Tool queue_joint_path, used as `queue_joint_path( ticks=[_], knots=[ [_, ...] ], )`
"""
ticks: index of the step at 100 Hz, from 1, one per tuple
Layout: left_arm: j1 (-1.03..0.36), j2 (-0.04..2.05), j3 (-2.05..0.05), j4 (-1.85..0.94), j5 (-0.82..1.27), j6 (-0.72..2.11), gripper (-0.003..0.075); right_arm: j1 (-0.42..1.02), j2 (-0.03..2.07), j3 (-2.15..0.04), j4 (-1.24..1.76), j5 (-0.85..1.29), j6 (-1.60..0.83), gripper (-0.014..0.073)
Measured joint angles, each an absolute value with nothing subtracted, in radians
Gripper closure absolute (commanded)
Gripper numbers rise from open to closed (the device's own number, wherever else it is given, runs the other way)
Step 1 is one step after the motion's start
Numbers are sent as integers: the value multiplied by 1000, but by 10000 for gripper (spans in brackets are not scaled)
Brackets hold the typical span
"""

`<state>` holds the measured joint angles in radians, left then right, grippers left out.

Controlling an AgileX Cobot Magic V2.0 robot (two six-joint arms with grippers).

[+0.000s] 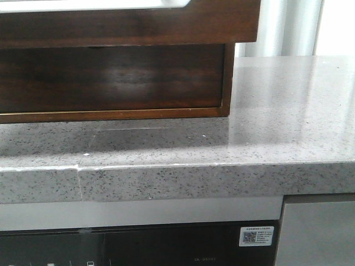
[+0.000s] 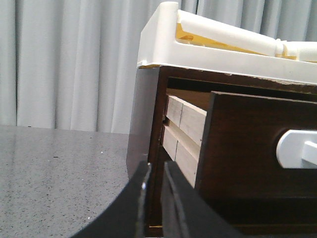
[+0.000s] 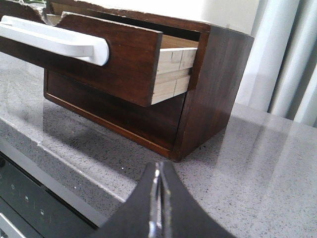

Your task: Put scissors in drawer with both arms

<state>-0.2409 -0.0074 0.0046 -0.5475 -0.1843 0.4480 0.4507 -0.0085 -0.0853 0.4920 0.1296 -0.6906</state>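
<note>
The scissors are not in any view. The drawer (image 1: pixel 127 25) is the upper one of a dark wooden cabinet and stands pulled out, with a white handle on its front. It also shows in the left wrist view (image 2: pixel 247 144) and in the right wrist view (image 3: pixel 129 74), with a white handle (image 3: pixel 54 39). My left gripper (image 2: pixel 156 166) is empty, its jaws almost together with a thin slit, by the cabinet's left front corner. My right gripper (image 3: pixel 159 166) is shut and empty, above the counter in front of the cabinet's right front corner. Neither gripper shows in the front view.
The cabinet's lower front (image 1: pixel 111 77) is closed. It stands on a speckled grey counter (image 1: pixel 277 111) whose front edge drops to a dark appliance panel (image 1: pixel 138 244). A white tray (image 2: pixel 163 39) lies on top of the cabinet. Grey curtains hang behind.
</note>
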Motion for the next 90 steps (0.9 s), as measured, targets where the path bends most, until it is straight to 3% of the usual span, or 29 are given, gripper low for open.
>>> queue_joint_path(
  ticks=[36, 49, 74, 90],
  knots=[
    [-241, -7, 5, -548, -184, 448, 717, 451, -9, -85, 494, 130, -691, 696],
    [-227, -7, 5, -416, -176, 419, 717, 451, -9, -85, 494, 128, -691, 696],
    [-48, -7, 5, -129, 0, 52, 717, 451, -9, -85, 494, 128, -691, 696],
    [43, -7, 5, -68, 94, -16, 717, 451, -9, -85, 494, 127, -691, 696]
  ],
)
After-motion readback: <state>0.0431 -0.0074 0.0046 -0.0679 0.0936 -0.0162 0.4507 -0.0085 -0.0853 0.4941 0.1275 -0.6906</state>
